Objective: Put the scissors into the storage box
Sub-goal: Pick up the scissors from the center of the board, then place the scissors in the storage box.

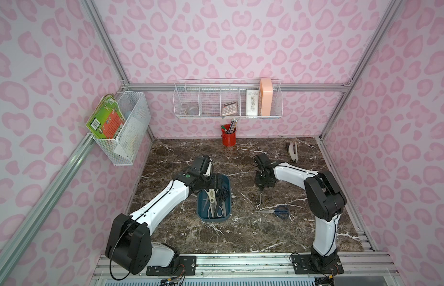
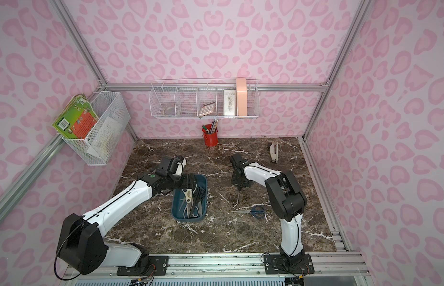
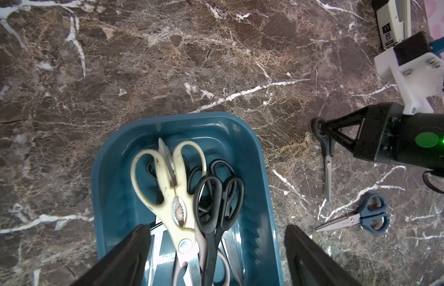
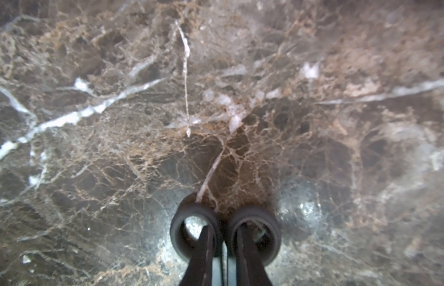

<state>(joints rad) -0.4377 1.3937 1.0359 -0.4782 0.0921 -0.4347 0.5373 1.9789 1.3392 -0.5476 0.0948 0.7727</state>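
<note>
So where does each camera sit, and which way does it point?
Top views: one two-eyed head high over the robot's side of the table, looking down and forward; the left arm and right arm show whole.
Left wrist: rides the left arm, looking down into the storage box; the open left gripper shows.
Right wrist: rides the right arm, low over the table; the right gripper straddles the small black scissors.
Shared: the blue scissors appear in the left wrist view and in both top views.
</note>
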